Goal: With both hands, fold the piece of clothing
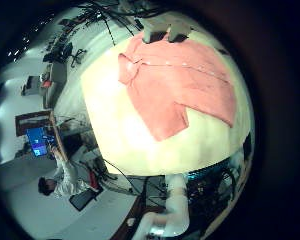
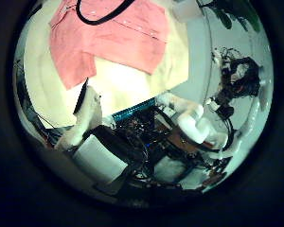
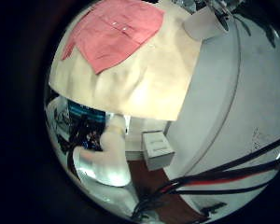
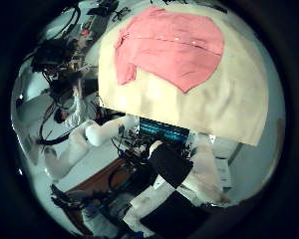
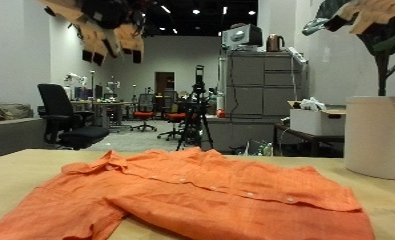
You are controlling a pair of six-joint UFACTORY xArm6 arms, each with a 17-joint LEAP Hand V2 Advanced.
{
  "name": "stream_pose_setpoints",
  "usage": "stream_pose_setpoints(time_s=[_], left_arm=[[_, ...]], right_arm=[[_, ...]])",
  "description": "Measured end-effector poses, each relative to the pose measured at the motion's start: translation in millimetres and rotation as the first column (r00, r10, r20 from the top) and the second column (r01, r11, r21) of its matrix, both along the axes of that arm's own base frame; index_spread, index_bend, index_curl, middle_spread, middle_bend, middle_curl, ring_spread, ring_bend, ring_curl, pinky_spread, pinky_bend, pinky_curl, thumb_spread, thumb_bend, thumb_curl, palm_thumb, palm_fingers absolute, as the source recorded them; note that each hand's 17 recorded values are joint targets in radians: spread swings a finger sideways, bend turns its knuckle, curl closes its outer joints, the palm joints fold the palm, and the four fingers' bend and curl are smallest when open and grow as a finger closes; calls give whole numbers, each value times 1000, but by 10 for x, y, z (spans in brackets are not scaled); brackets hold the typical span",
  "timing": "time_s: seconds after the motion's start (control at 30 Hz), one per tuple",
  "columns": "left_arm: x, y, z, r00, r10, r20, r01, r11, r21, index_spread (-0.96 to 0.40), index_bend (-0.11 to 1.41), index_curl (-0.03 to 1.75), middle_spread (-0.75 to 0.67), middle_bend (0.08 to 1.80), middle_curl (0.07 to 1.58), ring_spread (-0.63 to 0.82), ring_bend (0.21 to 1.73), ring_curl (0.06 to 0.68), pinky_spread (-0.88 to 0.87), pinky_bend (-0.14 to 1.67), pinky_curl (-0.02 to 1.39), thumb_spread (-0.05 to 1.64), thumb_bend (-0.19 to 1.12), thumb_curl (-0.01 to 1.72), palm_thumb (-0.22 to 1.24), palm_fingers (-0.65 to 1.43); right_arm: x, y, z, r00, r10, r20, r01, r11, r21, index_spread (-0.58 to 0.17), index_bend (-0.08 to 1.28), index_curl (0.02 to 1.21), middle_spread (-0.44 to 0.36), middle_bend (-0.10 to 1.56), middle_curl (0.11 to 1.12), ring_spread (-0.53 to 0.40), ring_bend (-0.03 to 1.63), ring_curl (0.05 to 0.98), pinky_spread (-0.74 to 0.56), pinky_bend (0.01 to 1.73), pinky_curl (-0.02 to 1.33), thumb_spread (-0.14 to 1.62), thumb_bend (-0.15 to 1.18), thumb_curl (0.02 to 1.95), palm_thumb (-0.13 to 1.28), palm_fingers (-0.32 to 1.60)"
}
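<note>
On the table [image 5: 17, 160], near its middle, an orange shirt [image 5: 184, 195] is spread flat, a button row seen down it | both hands are held high above the shirt, well apart from it, seen in no view clearly | finger state of either hand cannot be told | nothing touches the shirt

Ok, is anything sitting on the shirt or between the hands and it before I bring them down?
Nothing visible does. The orange shirt lies spread flat on the table with nothing on it, and the palm views show bare tabletop around it, with a white plant pot at the table's edge.
</note>
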State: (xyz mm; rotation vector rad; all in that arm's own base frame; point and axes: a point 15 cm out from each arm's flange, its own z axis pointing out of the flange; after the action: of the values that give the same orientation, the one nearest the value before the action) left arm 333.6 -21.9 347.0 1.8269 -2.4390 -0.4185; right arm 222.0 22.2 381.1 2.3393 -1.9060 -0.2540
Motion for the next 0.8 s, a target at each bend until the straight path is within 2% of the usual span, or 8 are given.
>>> stream_pose_setpoints(time_s=[0.2,0.37,0.53,0.8], left_arm=[[95,48,-531,994,-91,-65,92,996,18,96,165,339,223,176,288,522,380,240,483,231,323,1198,-30,388,622,30],[-106,219,-916,983,-126,-135,130,991,15,96,163,328,212,179,287,516,404,245,480,256,329,1181,-35,357,519,11],[-171,495,-1215,981,-136,-141,140,990,20,96,165,324,209,179,286,508,417,247,473,267,332,1165,-29,337,476,7],[-245,722,-1634,982,-120,-149,121,993,-6,103,160,313,224,193,298,495,429,245,453,275,332,1122,-28,309,423,19]], right_arm=[[24,-68,2,1000,-19,-3,19,1000,-18,-318,180,321,109,184,283,260,214,263,436,320,304,1149,-19,278,470,171],[67,-73,20,1000,-23,-6,23,999,-30,-315,179,323,112,179,283,261,219,263,441,324,305,1152,-17,279,487,194],[94,-148,45,1000,-14,-8,14,997,-72,-313,179,323,110,183,283,262,226,263,444,321,303,1149,-17,280,497,204],[35,-173,-6,999,-15,-40,12,997,-80,-311,170,317,87,185,286,250,245,265,438,324,302,1149,-18,278,503,229]])
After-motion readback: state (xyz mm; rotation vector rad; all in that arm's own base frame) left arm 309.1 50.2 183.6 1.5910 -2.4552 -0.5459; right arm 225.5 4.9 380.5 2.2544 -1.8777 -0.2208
